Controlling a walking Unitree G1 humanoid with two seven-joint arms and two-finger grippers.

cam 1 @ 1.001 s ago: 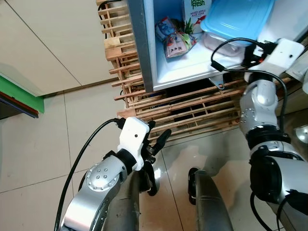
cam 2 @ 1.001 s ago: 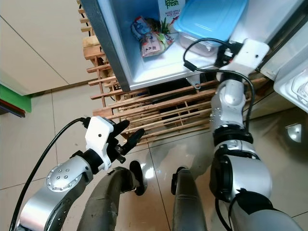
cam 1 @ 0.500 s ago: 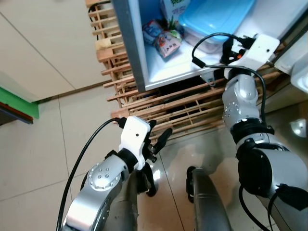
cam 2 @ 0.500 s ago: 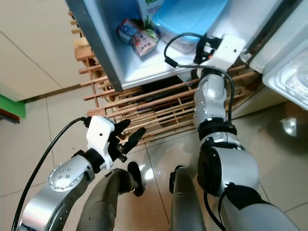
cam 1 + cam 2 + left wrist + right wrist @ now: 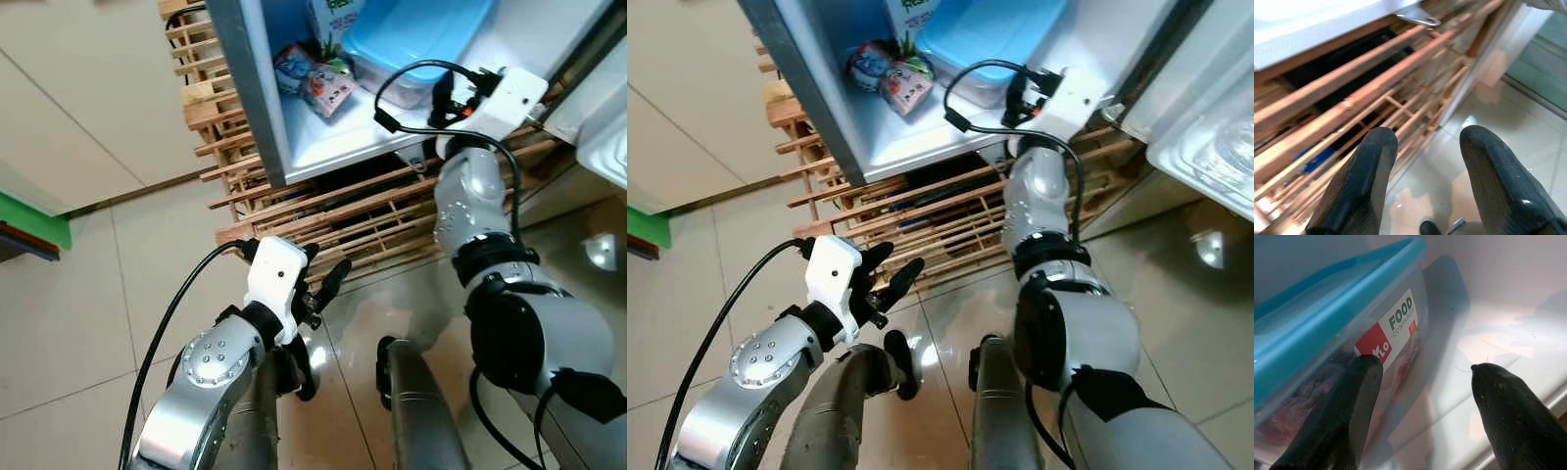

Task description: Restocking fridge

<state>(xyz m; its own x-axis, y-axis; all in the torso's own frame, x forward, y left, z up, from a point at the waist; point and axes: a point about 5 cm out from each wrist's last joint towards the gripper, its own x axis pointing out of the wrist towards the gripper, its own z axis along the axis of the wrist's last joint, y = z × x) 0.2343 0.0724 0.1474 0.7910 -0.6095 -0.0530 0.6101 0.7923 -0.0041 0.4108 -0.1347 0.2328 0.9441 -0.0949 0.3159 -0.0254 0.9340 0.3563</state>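
Since a second ago my right claw [image 5: 1420,396] has moved in, fingers spread wide, beside the blue-lidded clear plastic food container [image 5: 1327,347] on the white fridge shelf [image 5: 343,147], while my left claw [image 5: 1425,161] idles open, empty.

head stereo pair looking steeply down at fridge shelf [image 5: 333,147] and wooden pallet [image 5: 323,220], left wrist close on pallet, right wrist close on food container [image 5: 1327,352]
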